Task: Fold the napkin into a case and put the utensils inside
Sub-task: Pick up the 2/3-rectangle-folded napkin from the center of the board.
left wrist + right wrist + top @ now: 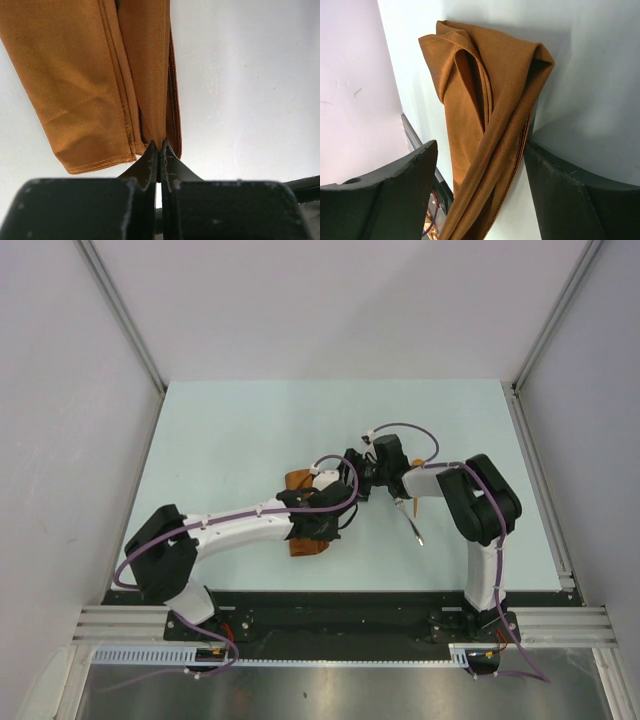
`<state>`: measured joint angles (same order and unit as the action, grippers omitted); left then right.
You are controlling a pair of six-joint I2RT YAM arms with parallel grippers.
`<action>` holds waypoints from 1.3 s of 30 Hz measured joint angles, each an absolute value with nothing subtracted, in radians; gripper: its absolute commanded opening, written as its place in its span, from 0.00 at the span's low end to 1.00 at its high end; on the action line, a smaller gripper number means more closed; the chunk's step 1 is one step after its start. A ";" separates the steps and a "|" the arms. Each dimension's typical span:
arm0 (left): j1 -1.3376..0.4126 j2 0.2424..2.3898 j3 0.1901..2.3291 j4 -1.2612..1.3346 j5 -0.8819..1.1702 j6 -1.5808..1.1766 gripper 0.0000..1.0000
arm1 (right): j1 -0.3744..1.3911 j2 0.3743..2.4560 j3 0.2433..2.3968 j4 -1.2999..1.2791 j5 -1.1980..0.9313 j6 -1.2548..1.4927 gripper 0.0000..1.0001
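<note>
While the left gripper (159,150) is clenched tight on one thin layer of the rust-orange napkin (85,85), its two fingertips pressed together with the cloth pinched between them, the rest of the napkin lies folded into a long narrow band on the pale table (250,75). The right gripper (480,145) is released and wide, with one dark finger (395,190) on each side of the napkin's lifted end. This end gapes into a pocket-like mouth of several layers. From above, the napkin sits mid-table, mostly hidden under both wrists. A slim utensil (413,527) with a silvery tip lies on the table to its right, apart from the cloth; whether it is fork or spoon I cannot tell
</note>
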<state>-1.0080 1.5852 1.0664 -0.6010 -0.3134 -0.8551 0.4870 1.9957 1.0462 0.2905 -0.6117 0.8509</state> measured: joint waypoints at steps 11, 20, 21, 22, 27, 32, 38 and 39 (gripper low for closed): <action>-1.005 1.554 1.043 -0.583 -0.300 -0.855 0.00 | 0.475 2.044 1.015 0.425 -0.638 0.890 0.46; -1.003 1.536 0.992 -0.529 -0.264 -0.855 0.00 | 0.462 2.078 1.017 0.421 -0.633 0.875 0.00; -1.001 1.535 0.982 -0.516 -0.256 -0.855 0.00 | 0.464 2.078 1.024 0.410 -0.633 0.868 0.00; -1.000 1.534 0.970 -0.503 -0.250 -0.854 0.00 | 0.470 2.078 1.038 0.382 -0.627 0.861 0.00; -0.998 1.530 0.918 -0.441 -0.218 -0.849 0.00 | 0.512 2.077 1.139 0.237 -0.570 0.816 0.00; -0.995 1.518 0.886 -0.378 -0.192 -0.838 0.00 | 0.569 2.077 1.281 -0.008 -0.442 0.744 0.00; -0.991 1.512 0.872 -0.302 -0.126 -0.834 0.00 | 0.590 2.045 1.338 -0.216 -0.290 0.654 0.00; -0.991 1.512 0.871 -0.290 -0.116 -0.833 0.00 | 0.587 2.039 1.338 -0.246 -0.268 0.643 0.00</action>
